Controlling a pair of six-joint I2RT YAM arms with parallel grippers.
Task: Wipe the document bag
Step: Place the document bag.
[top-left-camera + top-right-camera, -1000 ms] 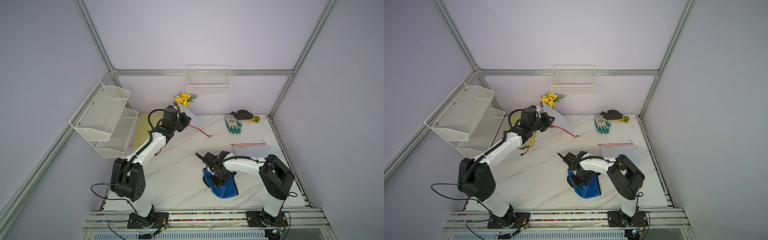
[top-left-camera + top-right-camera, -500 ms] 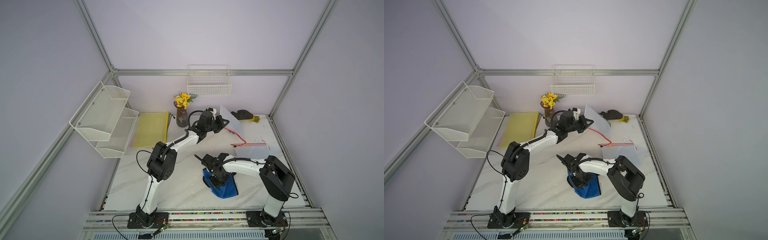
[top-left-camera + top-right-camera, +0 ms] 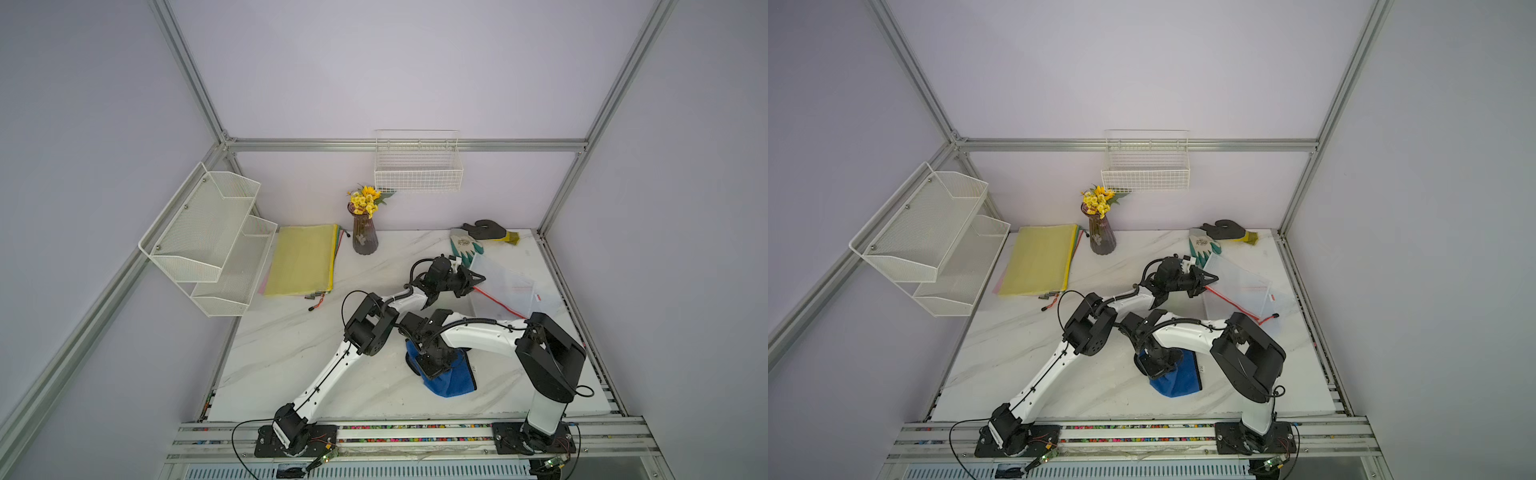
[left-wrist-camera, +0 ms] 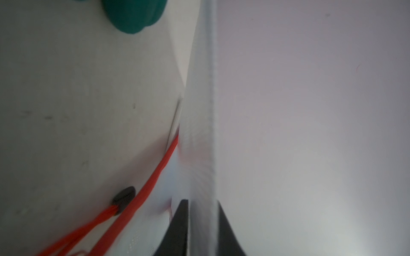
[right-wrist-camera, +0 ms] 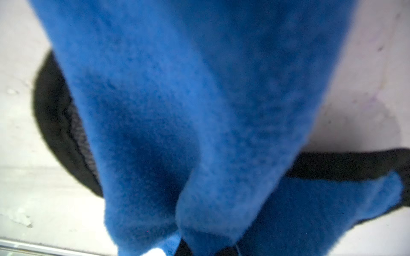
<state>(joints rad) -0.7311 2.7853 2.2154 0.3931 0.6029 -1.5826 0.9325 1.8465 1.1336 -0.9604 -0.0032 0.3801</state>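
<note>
Hanging from the right fingers (image 3: pixel 432 362), which are clamped tight on it near the front of the desk (image 3: pixel 291 353), the blue cloth (image 3: pixel 451 382) is thick, fuzzy pile, and its lower folds slump on the marble-patterned top. The document bag (image 3: pixel 505 286) lies farther back and toward the right edge, well apart from the cloth, so the wiping arm will probably have to reach away from its base to get there. The left fingers (image 3: pixel 478 281) are at the bag. The left wrist view shows its ribbed, translucent white edge between the two black tips with little gap, though whether they pinch it or merely straddle it I cannot tell. The bag's long axis seems to follow the red zip (image 3: pixel 498 303), running from those fingers toward the right side. Thin, slick and floppy, it will likely slide unless pinned. Beyond it rests a green-tipped glove (image 3: pixel 465 247).
</note>
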